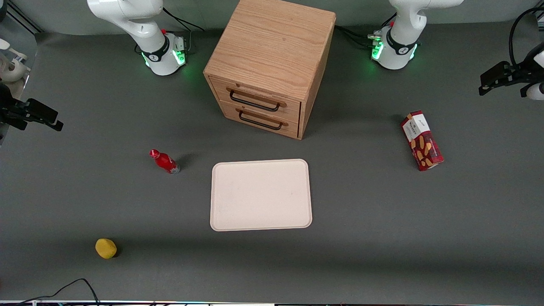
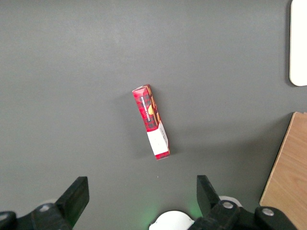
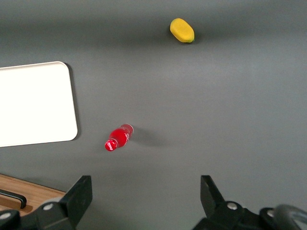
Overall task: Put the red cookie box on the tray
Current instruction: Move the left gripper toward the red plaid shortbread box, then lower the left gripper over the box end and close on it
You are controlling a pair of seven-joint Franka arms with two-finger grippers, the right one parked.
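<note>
My gripper (image 2: 142, 196) hangs high over the working arm's end of the table, its 2 black fingers (image 2: 76, 194) spread wide and holding nothing. Seen from my wrist, the long slim dark-red cardboard cookie box (image 2: 151, 121) lies flat on the grey table, squarely ahead of the gap between my fingers and well apart from them.

Sweeping the front view: a small yellow lemon-like object (image 1: 106, 248), a small red bottle (image 1: 164, 161), the flat pale cream-pink rectangular tray (image 1: 261, 195) just in front of the 2-drawer wooden cabinet (image 1: 272, 63), then the box (image 1: 421, 140) alone toward my end.

The box's long axis runs roughly from near the front camera to far, a little skewed, white panel farthest. I judge my fingers should straddle its narrow width, so only a slight wrist twist is needed before descending.
</note>
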